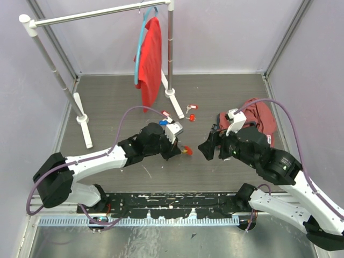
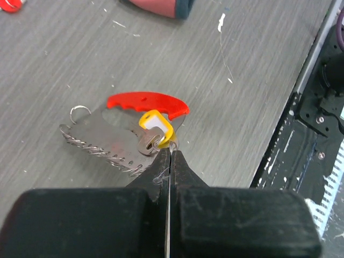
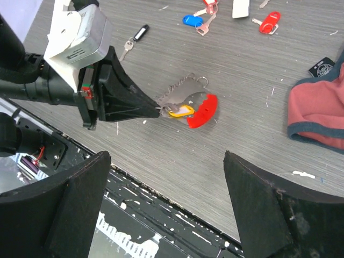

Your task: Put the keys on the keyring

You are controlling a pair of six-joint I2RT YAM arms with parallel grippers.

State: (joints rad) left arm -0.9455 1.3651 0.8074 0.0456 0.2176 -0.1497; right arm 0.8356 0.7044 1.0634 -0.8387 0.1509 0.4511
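- Red plastic piece [image 2: 148, 102] joined to a loop of thin silvery chain [image 2: 94, 144]: that is the keyring [image 3: 203, 112]. It is held up off the grey table [image 2: 242, 54], at the tips of my left gripper [image 2: 169, 153].
- The left gripper is pinched fully together, tips touching the yellow-tagged key [image 2: 156, 126] that rests on the keyring. Whether they nip the tag or the chain under it, I cannot tell.
- The right gripper [image 3: 166, 161] is spread wide, holds nothing and hovers near the keyring.
- The loose keys [image 3: 269, 21] lie well apart from it, farther up the table.
- Handling, as I judge it: the chain is light and limp and will slump or slide. The red piece looks stiff, so I would grip there.
- The keys are small, hard and slippery — best taken by the plastic tag.
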